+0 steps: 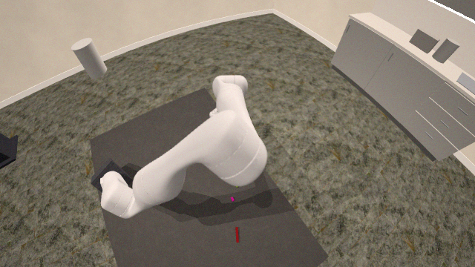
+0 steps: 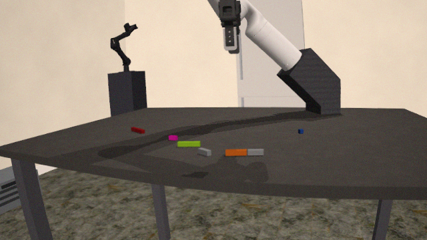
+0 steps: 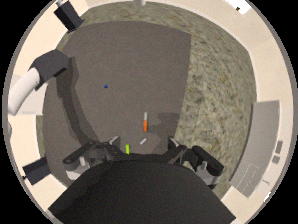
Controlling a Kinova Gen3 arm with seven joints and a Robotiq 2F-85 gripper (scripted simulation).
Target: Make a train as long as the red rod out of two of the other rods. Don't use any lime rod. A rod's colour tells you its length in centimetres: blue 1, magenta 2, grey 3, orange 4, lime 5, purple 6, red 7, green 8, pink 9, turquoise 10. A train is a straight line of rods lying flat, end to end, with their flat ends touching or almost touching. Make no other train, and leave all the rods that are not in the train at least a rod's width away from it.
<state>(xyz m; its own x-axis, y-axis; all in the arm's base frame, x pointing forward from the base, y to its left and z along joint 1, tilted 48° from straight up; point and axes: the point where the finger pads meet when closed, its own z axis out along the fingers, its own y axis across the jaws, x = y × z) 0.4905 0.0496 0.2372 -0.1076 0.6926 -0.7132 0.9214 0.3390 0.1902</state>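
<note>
My end effector [image 2: 231, 41] hangs high above the dark table [image 2: 350, 160], fingers spread wide, grasping nothing. On the table, the short orange rectangular rod [image 2: 235, 152] and a shorter grey rectangular rod [image 2: 255, 152] lie flat in one line, ends touching. A second grey rod [image 2: 204, 152] lies angled just left of them, apart. The lime rod [image 2: 188, 144] and small magenta rod [image 2: 173, 137] lie farther left; the red rod [image 2: 137, 130] beyond them; the tiny blue rod [image 2: 300, 131] well apart to the right.
</note>
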